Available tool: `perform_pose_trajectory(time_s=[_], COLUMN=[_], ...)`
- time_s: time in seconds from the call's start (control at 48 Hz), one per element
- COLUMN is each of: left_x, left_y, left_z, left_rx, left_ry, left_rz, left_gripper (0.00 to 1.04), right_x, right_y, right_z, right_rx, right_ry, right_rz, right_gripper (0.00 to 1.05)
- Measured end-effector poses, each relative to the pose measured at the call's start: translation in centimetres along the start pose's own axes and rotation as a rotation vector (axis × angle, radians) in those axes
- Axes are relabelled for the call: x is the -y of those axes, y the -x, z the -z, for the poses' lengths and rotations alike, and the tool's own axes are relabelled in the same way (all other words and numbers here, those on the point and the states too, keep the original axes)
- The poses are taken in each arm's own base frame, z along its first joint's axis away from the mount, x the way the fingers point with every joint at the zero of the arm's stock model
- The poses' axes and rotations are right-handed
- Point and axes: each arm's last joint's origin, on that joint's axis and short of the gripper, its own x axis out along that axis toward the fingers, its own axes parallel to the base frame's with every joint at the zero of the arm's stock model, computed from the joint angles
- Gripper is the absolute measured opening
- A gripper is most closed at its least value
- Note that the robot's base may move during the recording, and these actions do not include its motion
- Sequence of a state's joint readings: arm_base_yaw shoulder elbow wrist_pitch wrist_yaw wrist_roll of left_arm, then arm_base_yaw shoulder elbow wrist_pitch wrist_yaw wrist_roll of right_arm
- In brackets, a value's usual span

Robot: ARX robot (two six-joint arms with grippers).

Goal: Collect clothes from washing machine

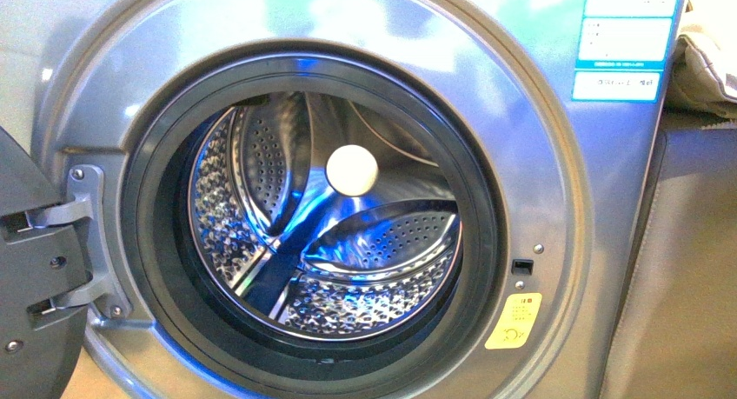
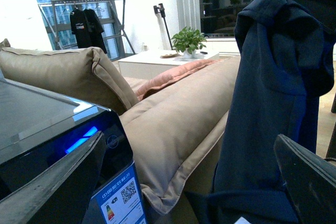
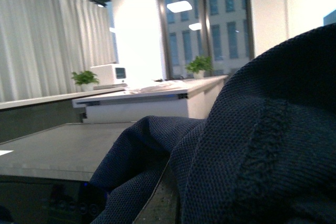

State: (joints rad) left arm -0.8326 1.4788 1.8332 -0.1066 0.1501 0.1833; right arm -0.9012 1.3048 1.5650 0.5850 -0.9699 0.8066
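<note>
Navy clothes (image 3: 252, 145) fill the frame's lower right, washing machine (image 1: 556, 199) looks empty, my left gripper (image 2: 189, 137) gapes wide, right gripper I can't tell, so only drop-off's left I reckon.

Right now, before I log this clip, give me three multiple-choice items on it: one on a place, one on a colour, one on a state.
1. Where is the navy garment?
A. Inside the drum
B. Outside the washing machine, hanging beside the beige sofa cushion
C. On the floor

2. What colour is the sticker at the lower right of the opening?
A. Yellow
B. Red
C. Green

3. How does the porthole door stand?
A. Shut
B. Taken off
C. Open, swung to the left

Key: 1 B, the drum shows only bare steel, and the left wrist view shows the garment hanging by the cushion; 2 A, it is plainly yellow; 3 C, the door hangs on its hinges at the left.
</note>
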Motion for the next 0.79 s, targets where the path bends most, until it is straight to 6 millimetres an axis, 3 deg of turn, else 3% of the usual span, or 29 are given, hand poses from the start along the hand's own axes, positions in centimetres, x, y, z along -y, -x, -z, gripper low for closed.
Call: perform_pose_trajectory(time_s=[0.146, 0.312, 0.583, 0.791], left_x=[0.0, 0.0, 0.0, 0.0], left_y=[0.0, 0.0, 0.0, 0.0], left_z=[0.0, 0.0, 0.0, 0.0], left_rx=[0.0, 0.0, 0.0, 0.0], left_ry=[0.0, 0.0, 0.0, 0.0], left_rz=[0.0, 0.0, 0.0, 0.0], left_gripper=[0.98, 0.98, 0.98, 0.98], right_x=[1.4, 3.6, 7.6, 9.5], right_y=[0.7, 2.4, 6.2, 9.2], right_z=[0.1, 3.2, 12.0, 19.5], right_rx=[-0.09, -0.207, -0.39, -0.535], right_ry=[-0.012, -0.006, -0.067, -0.158], right_rz=[0.144, 0.258, 0.403, 0.485], right_gripper=[0.06, 0.06, 0.06, 0.06])
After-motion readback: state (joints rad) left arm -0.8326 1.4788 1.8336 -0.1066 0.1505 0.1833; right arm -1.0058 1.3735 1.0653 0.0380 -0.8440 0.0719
